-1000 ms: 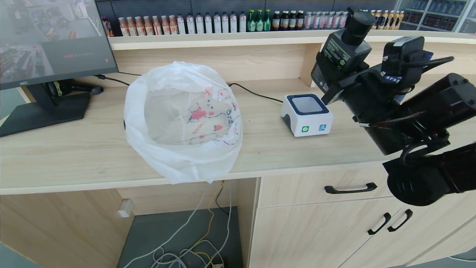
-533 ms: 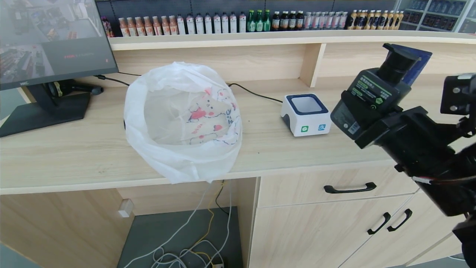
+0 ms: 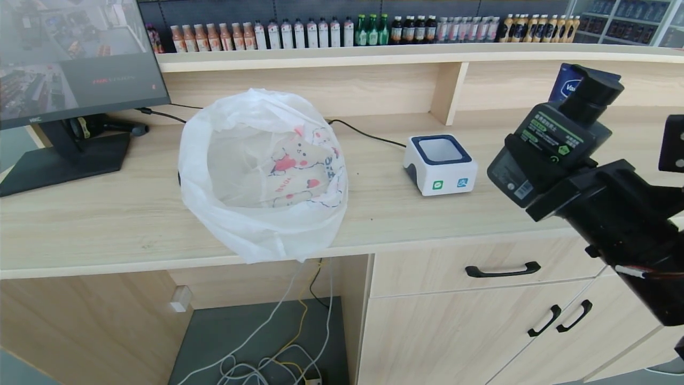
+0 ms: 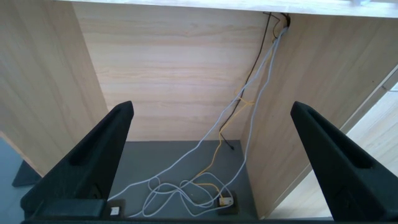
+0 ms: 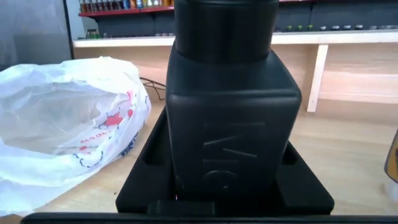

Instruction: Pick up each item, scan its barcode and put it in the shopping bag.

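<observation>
My right gripper (image 3: pixel 556 184) is shut on a black square bottle (image 3: pixel 550 141) with a round black cap, held tilted above the counter's right end, to the right of the white barcode scanner (image 3: pixel 440 163). In the right wrist view the black bottle (image 5: pixel 231 118) stands between the fingers (image 5: pixel 144 168). The white shopping bag (image 3: pixel 263 171) sits open on the counter, left of the scanner, with a cartoon print on it; the shopping bag (image 5: pixel 68 124) also shows beyond the bottle in the right wrist view. My left gripper (image 4: pixel 211 162) is open below the counter, facing the cable recess.
A monitor (image 3: pixel 75 59) on a black stand occupies the counter's left end. A blue box (image 3: pixel 565 80) stands behind the bottle. Bottles (image 3: pixel 347 29) line the back shelf. Drawers with black handles (image 3: pixel 502 271) sit below the counter; cables (image 4: pixel 211 180) trail on the floor.
My right arm has swung the black bottle from above and right of the scanner down and to the right, away from it. The blue box behind has come further into sight.
</observation>
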